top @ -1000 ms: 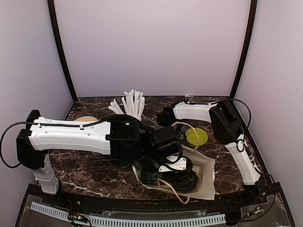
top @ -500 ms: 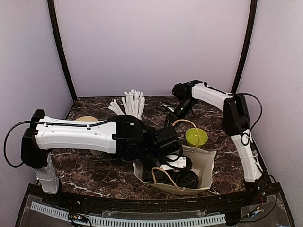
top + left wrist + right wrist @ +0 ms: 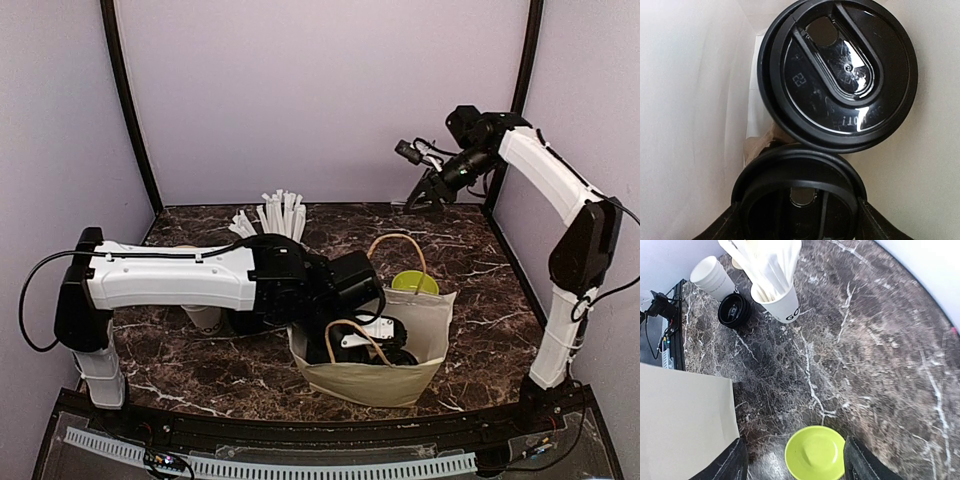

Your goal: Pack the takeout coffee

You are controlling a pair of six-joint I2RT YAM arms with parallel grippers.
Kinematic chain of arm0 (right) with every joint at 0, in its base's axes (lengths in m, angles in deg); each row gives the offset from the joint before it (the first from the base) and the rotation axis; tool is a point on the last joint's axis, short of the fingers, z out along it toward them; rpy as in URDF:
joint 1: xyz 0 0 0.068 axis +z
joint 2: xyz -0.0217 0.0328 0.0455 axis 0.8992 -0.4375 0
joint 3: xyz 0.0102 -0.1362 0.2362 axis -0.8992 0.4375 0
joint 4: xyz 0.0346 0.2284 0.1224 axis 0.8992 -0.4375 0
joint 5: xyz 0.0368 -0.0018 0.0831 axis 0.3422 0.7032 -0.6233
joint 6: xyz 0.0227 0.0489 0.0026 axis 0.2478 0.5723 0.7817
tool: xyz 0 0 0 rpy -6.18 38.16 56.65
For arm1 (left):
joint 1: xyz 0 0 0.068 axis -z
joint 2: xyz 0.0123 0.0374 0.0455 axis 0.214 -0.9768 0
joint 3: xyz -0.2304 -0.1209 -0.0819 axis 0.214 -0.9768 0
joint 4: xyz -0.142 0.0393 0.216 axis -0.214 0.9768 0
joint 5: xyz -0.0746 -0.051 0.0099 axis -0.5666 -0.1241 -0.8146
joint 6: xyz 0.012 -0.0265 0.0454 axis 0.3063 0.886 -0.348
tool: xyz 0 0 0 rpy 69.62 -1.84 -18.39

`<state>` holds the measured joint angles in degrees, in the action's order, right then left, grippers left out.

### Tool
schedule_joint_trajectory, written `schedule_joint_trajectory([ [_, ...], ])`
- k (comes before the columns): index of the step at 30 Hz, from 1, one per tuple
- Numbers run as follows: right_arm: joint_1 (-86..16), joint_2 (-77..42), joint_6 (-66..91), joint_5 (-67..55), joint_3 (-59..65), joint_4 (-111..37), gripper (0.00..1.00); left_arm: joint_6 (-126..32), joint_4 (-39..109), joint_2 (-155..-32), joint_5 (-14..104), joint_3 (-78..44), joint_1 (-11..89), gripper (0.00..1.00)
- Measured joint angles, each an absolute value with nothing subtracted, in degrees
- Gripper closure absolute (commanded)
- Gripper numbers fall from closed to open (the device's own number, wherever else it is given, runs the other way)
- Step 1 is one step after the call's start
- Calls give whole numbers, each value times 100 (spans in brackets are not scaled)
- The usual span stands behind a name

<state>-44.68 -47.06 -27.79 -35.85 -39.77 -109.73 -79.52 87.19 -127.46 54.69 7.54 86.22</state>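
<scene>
Down inside the paper bag [image 3: 372,382] one takeout coffee [image 3: 837,75] stands with its black lid up, and a second cup [image 3: 797,175] sits just beside it, right between the fingers of the left gripper [image 3: 797,215]. Those fingers stand wide on either side of the lid, but I cannot tell whether they are pressing on the cup or have already let go. The real change is around the bag. A second ago it lay slumped on the table with the right arm low at its mouth; now it stands upright, its handles up. The right gripper [image 3: 422,197] has swung high toward the back right corner, well apart from everything, its fingers spread with nothing between them. Far below it the green bowl [image 3: 815,452] sits just behind the bag, and the cup of straws [image 3: 777,302] stands further back. To my eye both coffees are in, so what is left is for the left arm to release and come out without tipping them.
</scene>
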Motion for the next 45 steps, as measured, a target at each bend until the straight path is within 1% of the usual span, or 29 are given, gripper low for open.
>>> schedule_joint_trajectory([
  [3,-4586,-4245,-2997,-3639,-3857,-11032,33,-7971,8713,-12770,5401,782,8594,57],
  [5,-4566,-4009,-3100,-3736,-3824,-11093,31,-7976,8726,-12814,5346,839,8566,54],
  [6,-4566,-3926,-3135,-3777,-3822,-11117,29,-7976,8743,-12834,5322,872,8550,50],
  [9,-4557,-3579,-3286,-4072,-3809,-11225,21,-7976,8750,-12919,5289,990,8509,43],
  [11,-4557,-3314,-3428,-4352,-3723,-11336,14,-7976,8765,-12963,5285,1056,8493,36],
  [13,-4557,-2951,-3590,-4697,-3487,-11434,8,-7969,8820,-12998,5294,1123,8487,32],
  [14,-4557,-2761,-3666,-4846,-3323,-11463,7,-7960,8844,-13004,5298,1156,8487,30],
  [19,-4323,-2007,-3941,-5187,-2521,-11546,8,-7899,8962,-13048,5344,1311,8483,21],
  [23,-4181,-1963,-4000,-5244,-2320,-11559,8,-7860,8988,-13059,5410,1508,8445,15],
  [37,-4041,-2258,-4046,-5235,-2412,-11644,9,-7766,9069,-13013,5198,1827,8408,11],
  [45,-4031,-2462,-4040,-5213,-2606,-11688,9,-7733,8815,-12488,5316,1860,8408,11],
])
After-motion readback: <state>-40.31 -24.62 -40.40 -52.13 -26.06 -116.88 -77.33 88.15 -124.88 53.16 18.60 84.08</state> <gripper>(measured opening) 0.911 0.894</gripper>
